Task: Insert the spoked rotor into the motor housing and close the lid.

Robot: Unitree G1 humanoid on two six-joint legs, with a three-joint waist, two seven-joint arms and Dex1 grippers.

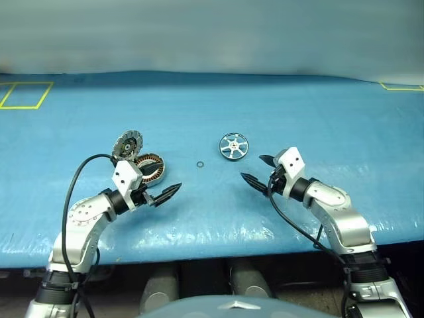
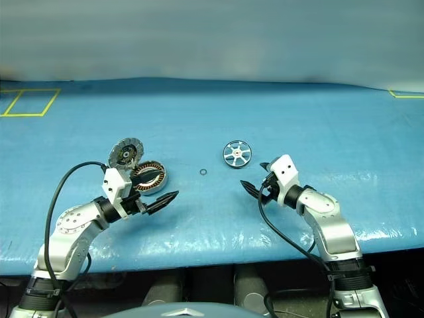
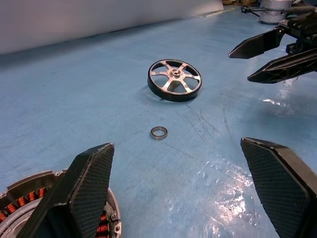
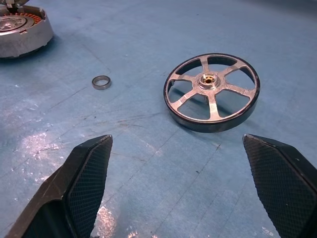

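Note:
The spoked rotor lies flat on the blue table, a shiny wheel with a dark rim, also seen close up. To its left sits the motor housing with copper windings showing. Its lid stands tilted open at the housing's far left edge. My left gripper is open just in front of the housing, pointing toward the rotor. My right gripper is open a little in front and to the right of the rotor. Nothing is between either pair of fingers.
A tiny thin ring lies loose between housing and rotor. Yellow tape marks sit at the far left and far right corners. The table's front edge runs just behind both arms.

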